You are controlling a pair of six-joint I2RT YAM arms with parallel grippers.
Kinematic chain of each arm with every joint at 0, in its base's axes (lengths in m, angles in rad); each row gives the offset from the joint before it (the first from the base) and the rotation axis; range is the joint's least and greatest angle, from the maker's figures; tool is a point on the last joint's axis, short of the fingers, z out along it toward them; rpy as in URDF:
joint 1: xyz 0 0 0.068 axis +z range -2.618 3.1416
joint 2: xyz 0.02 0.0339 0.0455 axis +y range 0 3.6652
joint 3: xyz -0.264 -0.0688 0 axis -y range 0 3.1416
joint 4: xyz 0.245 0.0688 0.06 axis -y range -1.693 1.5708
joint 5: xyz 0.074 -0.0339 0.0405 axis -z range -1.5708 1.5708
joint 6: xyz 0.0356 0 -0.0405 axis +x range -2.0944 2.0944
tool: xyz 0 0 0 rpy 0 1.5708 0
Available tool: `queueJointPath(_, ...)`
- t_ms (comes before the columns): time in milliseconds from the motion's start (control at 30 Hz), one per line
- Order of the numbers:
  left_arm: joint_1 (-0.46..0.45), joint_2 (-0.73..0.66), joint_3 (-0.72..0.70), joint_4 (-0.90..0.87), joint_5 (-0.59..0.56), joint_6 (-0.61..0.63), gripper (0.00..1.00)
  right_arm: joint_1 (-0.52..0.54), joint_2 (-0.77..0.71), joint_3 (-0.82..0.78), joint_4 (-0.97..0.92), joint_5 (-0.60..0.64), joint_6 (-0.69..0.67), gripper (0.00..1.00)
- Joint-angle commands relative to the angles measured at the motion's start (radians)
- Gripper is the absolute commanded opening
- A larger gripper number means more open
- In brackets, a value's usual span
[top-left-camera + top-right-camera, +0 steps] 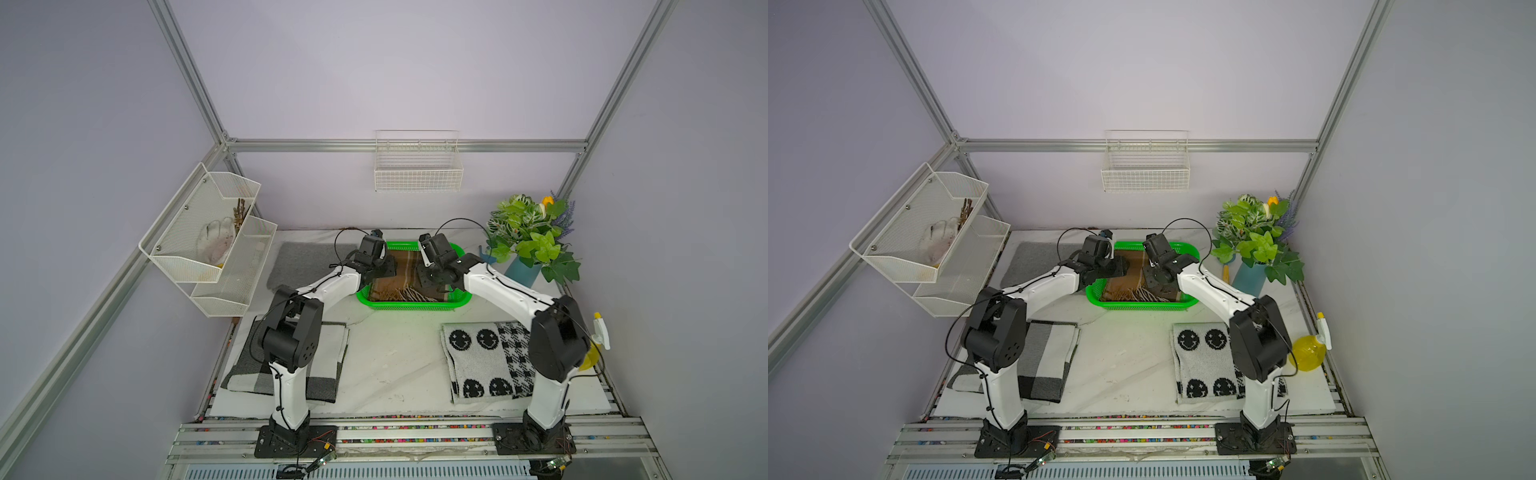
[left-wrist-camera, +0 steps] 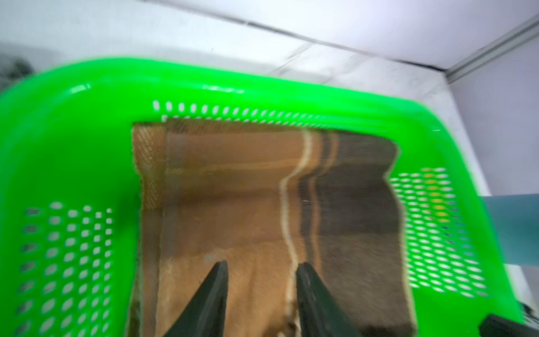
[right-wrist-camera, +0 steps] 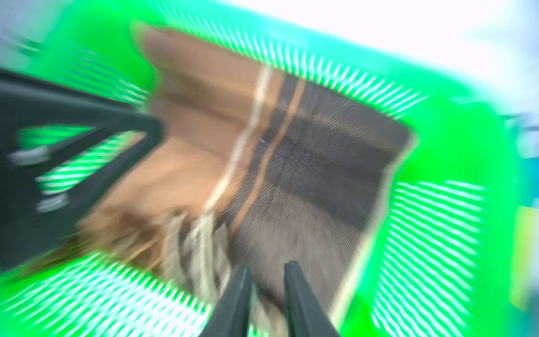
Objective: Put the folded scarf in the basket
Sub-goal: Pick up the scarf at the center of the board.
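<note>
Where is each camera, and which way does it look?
Top views: high in front, looking down at the table, left arm, right arm and basket.
Left wrist: on the left arm, looking into the basket at the scarf; left tool shows.
Right wrist: on the right arm, blurry, same target; right tool shows.
Shared: all see the scarf in the basket.

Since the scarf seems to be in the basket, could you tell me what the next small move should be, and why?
Probably lift both grippers straight up, clear of the basket. The brown scarf already lies inside it, and the left gripper and right gripper both show parted jaws with nothing between them.
</note>
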Motion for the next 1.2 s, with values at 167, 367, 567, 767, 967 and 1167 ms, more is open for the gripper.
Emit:
queueJointPath(167,-0.249,-0.404,-0.439,0.258,-0.086,-0.11,0.45,0.041,-0.477,-0.408,-0.009,0.013,0.116,0.34)
queueJointPath(367,-0.524,-0.409,-0.582,0.358,-0.154,-0.178,0.51,0.05,-0.635,-0.563,-0.043,0.035,0.188,0.38)
queueJointPath(567,-0.622,-0.281,-0.669,0.505,-0.172,-0.261,0.56,0.05,-0.732,-0.645,-0.057,0.033,0.23,0.4)
queueJointPath(767,-0.646,-0.114,-0.694,0.764,-0.134,-0.386,0.67,0.051,-0.747,-0.683,-0.037,0.031,0.226,0.4)
queueJointPath(967,-0.673,-0.065,-0.648,0.721,-0.171,-0.379,0.74,0.051,-0.769,-0.689,-0.02,0.028,0.201,0.4)
queueJointPath(1167,-0.687,0.005,-0.658,0.84,-0.16,-0.442,0.74,0.051,-0.805,-0.699,-0.005,0.02,0.192,0.4)
